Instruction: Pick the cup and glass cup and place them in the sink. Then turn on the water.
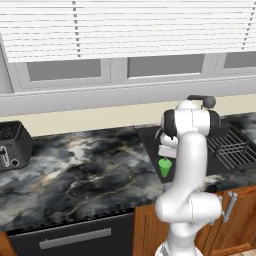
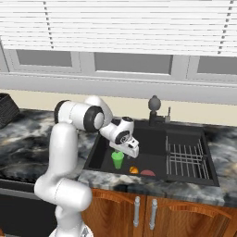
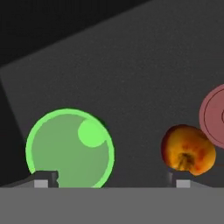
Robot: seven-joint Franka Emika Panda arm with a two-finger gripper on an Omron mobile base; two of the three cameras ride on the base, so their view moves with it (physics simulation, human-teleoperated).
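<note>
Cup (image 2: pixel 118 160) is standing upright in the sink (image 2: pixel 152 141), frame centre, beside an apple (image 2: pixel 134 170) and a red disc (image 2: pixel 147 173). Fingers (image 3: pixel 41 178) are standing spread wide above the cup, pinching nothing.

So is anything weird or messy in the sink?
A little odd: an orange-red fruit and a reddish round dish lie in the sink beside the green cup. The cup stands upright under the open gripper. Nothing looks spilled or broken.
</note>
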